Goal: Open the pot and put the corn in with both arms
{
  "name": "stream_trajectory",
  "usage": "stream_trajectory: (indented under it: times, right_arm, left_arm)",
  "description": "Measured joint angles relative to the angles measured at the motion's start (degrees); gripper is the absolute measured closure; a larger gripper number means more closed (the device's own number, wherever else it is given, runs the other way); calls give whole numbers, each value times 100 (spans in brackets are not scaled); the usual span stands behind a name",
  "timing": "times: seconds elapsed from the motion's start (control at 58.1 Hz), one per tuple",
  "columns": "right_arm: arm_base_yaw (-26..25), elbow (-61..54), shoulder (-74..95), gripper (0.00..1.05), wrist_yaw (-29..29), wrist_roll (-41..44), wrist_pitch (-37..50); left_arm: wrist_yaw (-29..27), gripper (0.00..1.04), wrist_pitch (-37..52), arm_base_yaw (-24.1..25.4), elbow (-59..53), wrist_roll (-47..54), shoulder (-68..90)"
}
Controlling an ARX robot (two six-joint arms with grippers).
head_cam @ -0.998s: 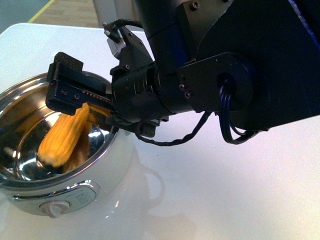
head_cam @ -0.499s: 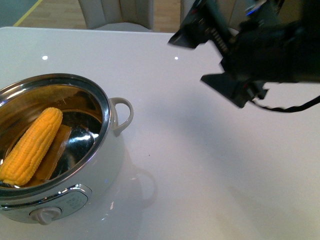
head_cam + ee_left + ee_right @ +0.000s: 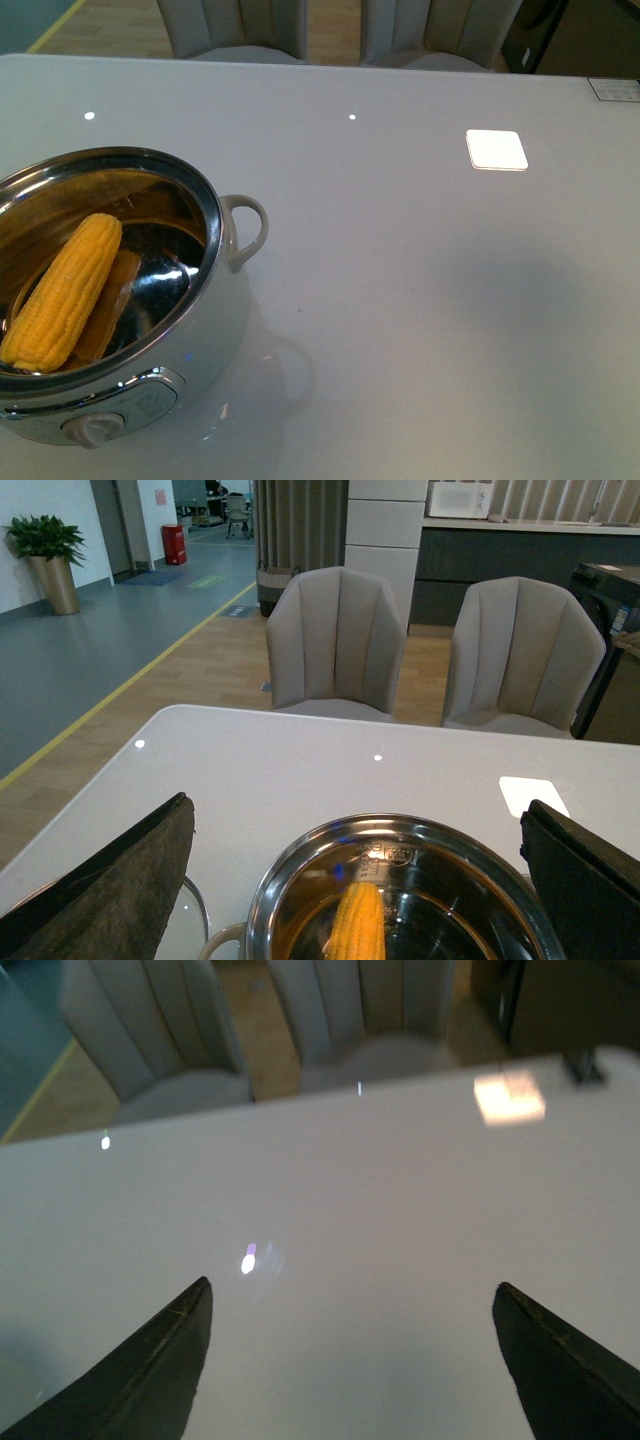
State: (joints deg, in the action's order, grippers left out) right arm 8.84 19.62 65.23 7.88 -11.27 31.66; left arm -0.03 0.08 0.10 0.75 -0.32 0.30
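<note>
Corn (image 3: 62,294) lies inside the open pot (image 3: 215,235) at the table's (image 3: 430,300) front left corner; no arm shows. Left wrist view: the left gripper (image 3: 355,880), spread wide and empty, flanks the pot. Right wrist view: right gripper (image 3: 350,1360) wide, empty, over bare tabletop.

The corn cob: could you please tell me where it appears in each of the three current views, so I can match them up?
Front view: the corn lies slanted inside the pot, at the picture's lower left.
Left wrist view: the corn shows lengthwise, upright in the picture, inside the pot, at bottom centre.
Right wrist view: not in it; only bare table and the chairs.
Shared landmark: the bright square reflection on the table.
</note>
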Motion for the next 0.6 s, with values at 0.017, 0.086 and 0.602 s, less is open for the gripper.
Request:
stream_trajectory:
  times: [0.017,0.086,0.602]
  right_arm:
    - [-33,-210,-70,30,0,186,507]
    - [-138,-649,-350,46,-66,708,1530]
    - [-859,-1593,-2212,103,-778,1093,702]
  left_arm:
    - [2,7,0,0,0,0,0]
    - [2,7,0,0,0,0,0]
    - [2,7,0,0,0,0,0]
